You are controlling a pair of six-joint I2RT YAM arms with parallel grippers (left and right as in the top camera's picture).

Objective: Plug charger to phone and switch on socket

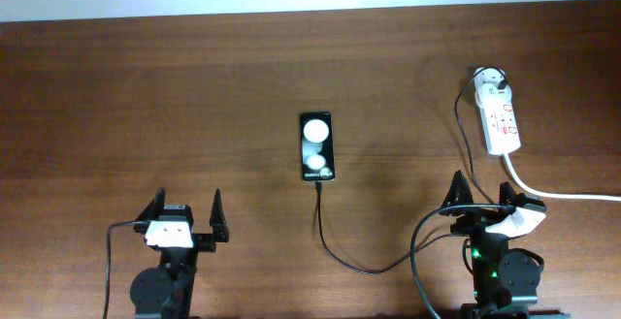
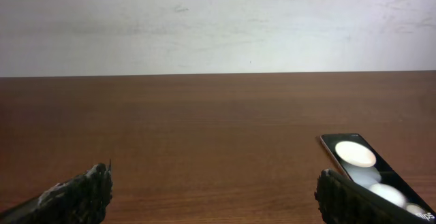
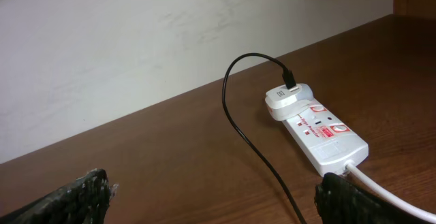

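The table (image 1: 146, 96) is lying bare ahead of the left gripper (image 1: 188, 198), giving a wide way to the phone (image 1: 316, 146) from its left side and round its far end. The black cable (image 1: 319, 217) is trailing from the phone's near end and curling toward the right arm, crossing the ground between the arms. Ahead of the right gripper (image 1: 481, 183), the cable is dropping along the left side of the power strip (image 1: 501, 117). The white cord (image 1: 572, 195) is running off right, just beside the gripper. A narrow lane is leading between them.
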